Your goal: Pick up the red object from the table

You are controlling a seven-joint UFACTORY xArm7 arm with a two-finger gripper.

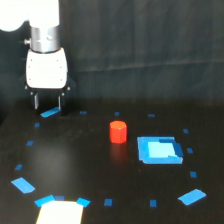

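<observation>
Near the middle of the black table (90,165) stands the red object (118,132), a small upright cylinder, alone and untouched. Just beside it, toward the exterior view's right, lies a flat blue square (159,150). Well apart, at upper left, the white gripper (48,103) hangs with its two dark fingers spread and holding nothing. A white patch (60,213) sits at the bottom edge.
</observation>
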